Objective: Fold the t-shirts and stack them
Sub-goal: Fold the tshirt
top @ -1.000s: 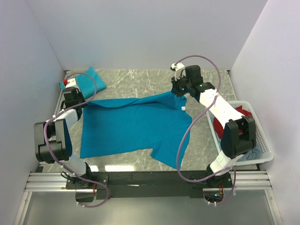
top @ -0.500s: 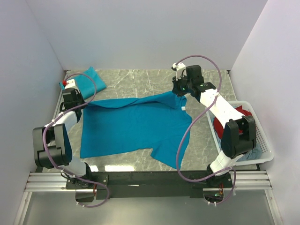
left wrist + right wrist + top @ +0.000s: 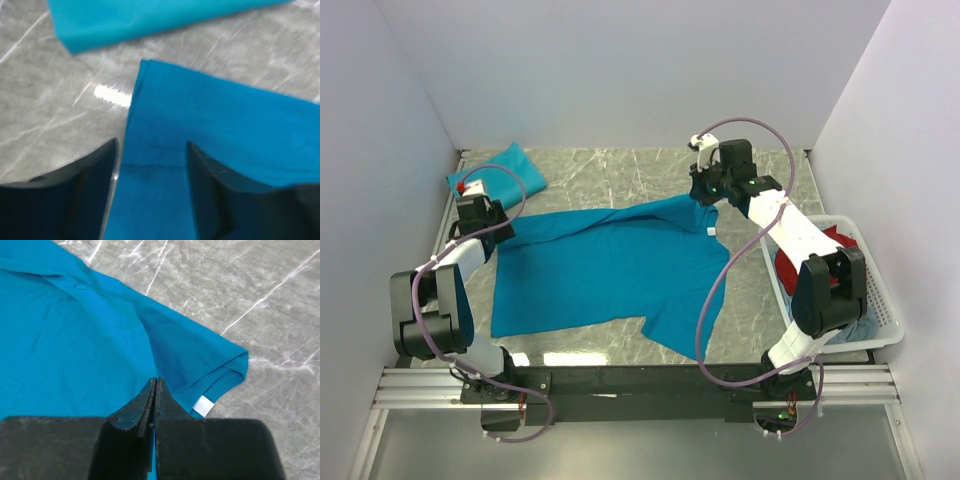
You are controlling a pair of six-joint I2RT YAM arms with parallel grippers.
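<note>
Two teal shirts on one marble table (image 3: pixel 620 175): the spread t-shirt (image 3: pixel 600 265) lies mid-table and the folded t-shirt (image 3: pixel 510 165) sits in the far-left corner. The left gripper (image 3: pixel 152 145) is parted astride the spread t-shirt's edge. The right gripper (image 3: pixel 156 382) is pinched on it near a sleeve. One white basket (image 3: pixel 880 320) stands to the right.

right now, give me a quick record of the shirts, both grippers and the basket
spread shirt: laid flat on table, far side folded over
folded shirt: far left corner, no gripper on it
left gripper: open, fingers astride spread shirt's corner
right gripper: shut on spread shirt beside white label
basket: right edge of table, red item inside
</note>
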